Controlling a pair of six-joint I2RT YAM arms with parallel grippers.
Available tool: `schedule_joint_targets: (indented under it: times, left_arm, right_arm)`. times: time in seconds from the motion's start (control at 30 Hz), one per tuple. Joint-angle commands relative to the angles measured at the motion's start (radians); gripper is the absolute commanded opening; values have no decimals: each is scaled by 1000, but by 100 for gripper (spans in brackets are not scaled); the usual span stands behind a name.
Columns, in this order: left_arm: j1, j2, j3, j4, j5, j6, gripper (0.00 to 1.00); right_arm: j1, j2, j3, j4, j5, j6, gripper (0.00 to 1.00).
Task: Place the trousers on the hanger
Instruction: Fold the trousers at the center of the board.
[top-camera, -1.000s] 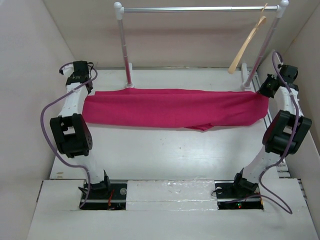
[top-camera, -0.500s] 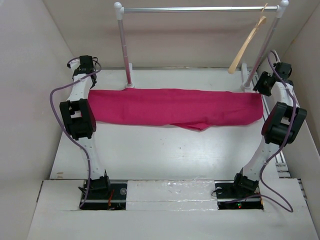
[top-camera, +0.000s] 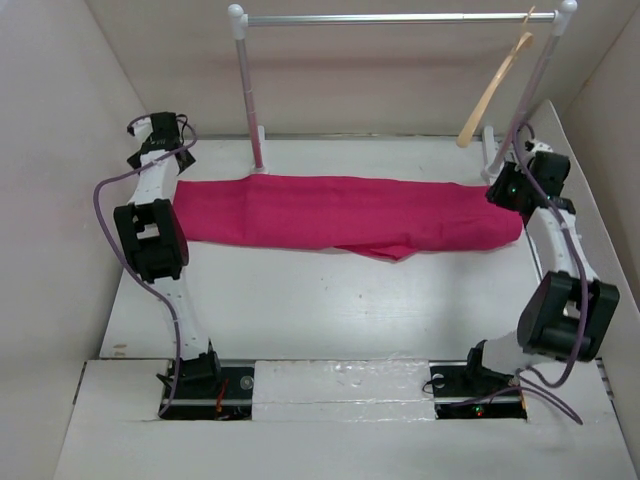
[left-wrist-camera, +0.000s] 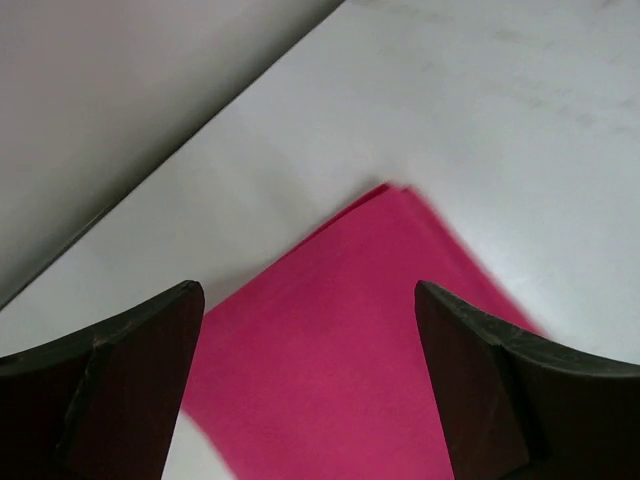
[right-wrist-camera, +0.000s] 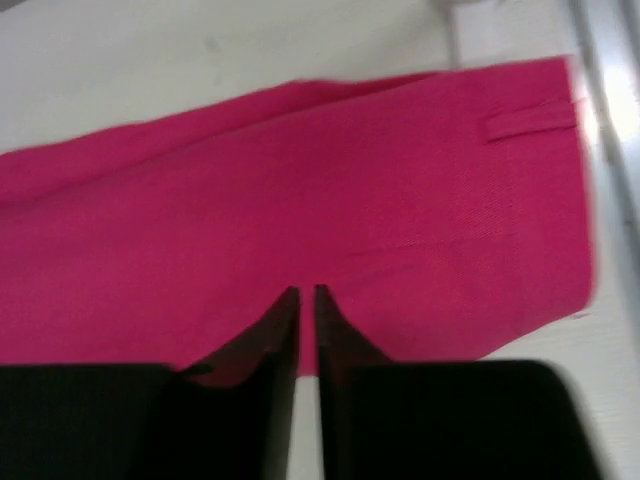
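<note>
So, trousers (top-camera: 340, 212) flat on table (top-camera: 300, 300)
L gripper (left-wrist-camera: 308, 290) released above them; R gripper (right-wrist-camera: 306, 292) near-pinched, unclear if clenched

Matt magenta cloth trousers (top-camera: 340, 212), pale wooden hanger (top-camera: 490, 95), shiny metal rail (top-camera: 390, 18)

wht table (top-camera: 330, 300), pink trousers (top-camera: 350, 212) flat across, rail frame (top-camera: 250, 100) at rear

Bright magenta-pink fabric trousers (top-camera: 340, 212), plain; slim curved wooden hanger (top-camera: 490, 95) light tan; flat worktop (top-camera: 330, 300) white; metal rail frame (top-camera: 400, 18) silver, white corner joints; thin arm cables (top-camera: 100, 195) purple
</note>
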Motion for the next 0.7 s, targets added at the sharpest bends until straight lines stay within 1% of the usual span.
schedule_joint_targets:
  times: [0.0,0.03,0.07,0.13,0.17,0.2,0.23,0.27,0.3,0.37,0.4,0.47,0.6,0.67]
  left_arm:
    - [41,-208,-147,6,-4,-19,82]
    - [50,-245,-193,24,4,-33,79]
    - [51,-314,-299,40,36,-51,78]
    - [51,-375,-400,61,53,-65,73]
    - [51,-437,-514,77,124,-119,73]
    - [51,-465,-567,92,155,-134,72]
    - [51,-488,-620,127,184,-151,72]
    - [51,-532,-747,149,246,-195,72]
    - [51,-532,-748,149,246,-196,72]
    - [51,-538,-831,170,289,-216,72]
    - [51,-537,-845,173,301,-228,72]
    - [51,-522,-882,180,321,-233,73]
    - [51,-489,-889,180,321,-228,73]
    - [51,-466,-880,186,315,-226,73]
  right_arm:
    - [58,-95,-130,121,-81,10,9]
    - [73,-139,-156,129,-90,7,0]
    - [96,-159,-198,122,-94,1,0]
    - [96,-188,-238,112,-104,-17,0]
    - [87,-213,-273,112,-110,-21,0]
    - [78,-219,-288,112,-134,-30,0]
    - [61,-221,-304,108,-156,-30,5]
    - [8,-210,-345,90,-221,-24,29]
    - [7,-210,-345,89,-222,-24,29]
    - [-26,-216,-380,98,-255,-18,44]
    - [-54,-222,-418,100,-266,-8,53]
    - [-78,-236,-446,100,-263,-5,59]
    - [-146,-247,-526,135,-257,25,60]
    - [-167,-207,-568,174,-275,33,61]
